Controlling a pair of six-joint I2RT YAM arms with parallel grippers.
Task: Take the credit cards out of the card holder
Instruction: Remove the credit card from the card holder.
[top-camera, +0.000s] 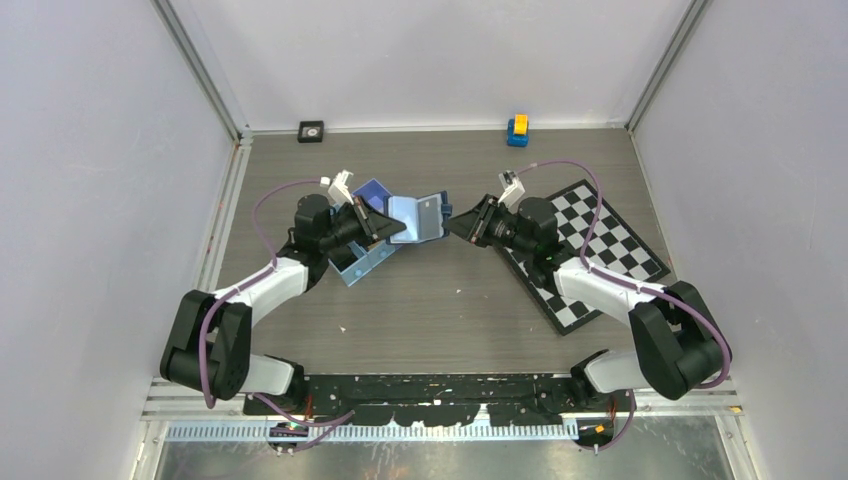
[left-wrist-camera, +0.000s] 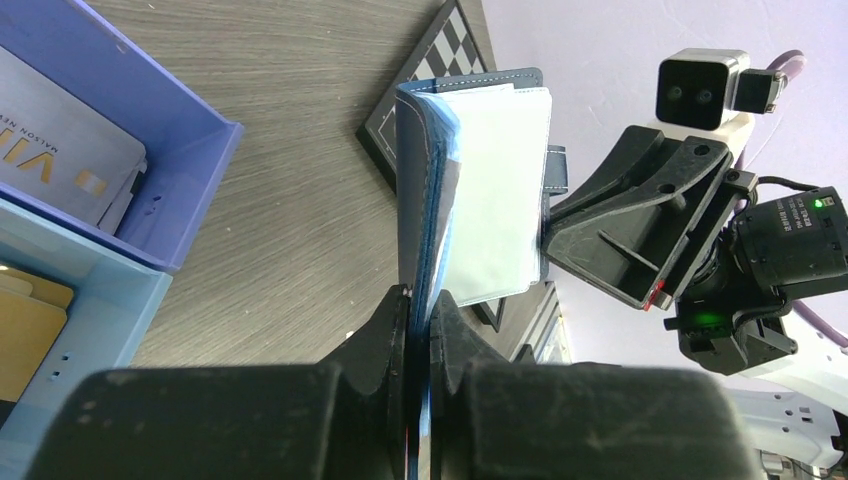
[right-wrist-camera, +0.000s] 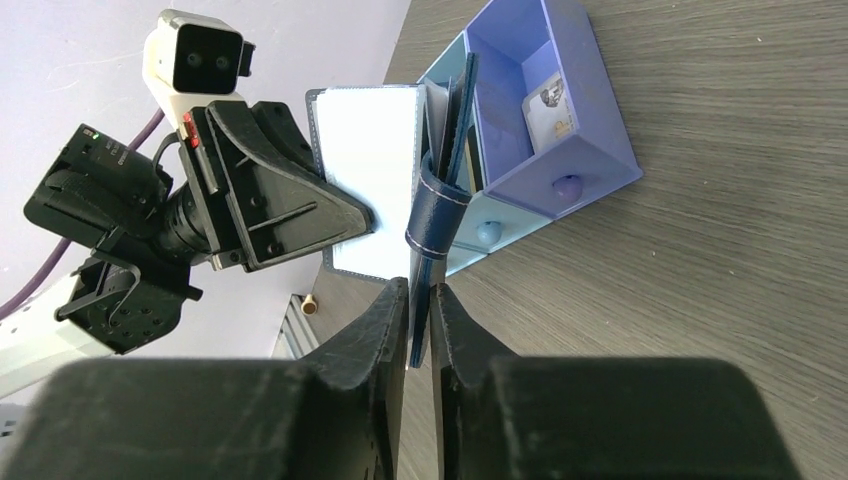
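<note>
Aloft, stitched navy card holder (top-camera: 417, 217) — left fingers (left-wrist-camera: 385, 340), right fingers (right-wrist-camera: 385, 320) tight on opposite edges.

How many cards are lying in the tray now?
At least 3 visible in the tray: a grey card and the edge of another under it in the darker blue compartment, a gold card in the light-blue one. More may be hidden beneath them or inside the wallet.
</note>
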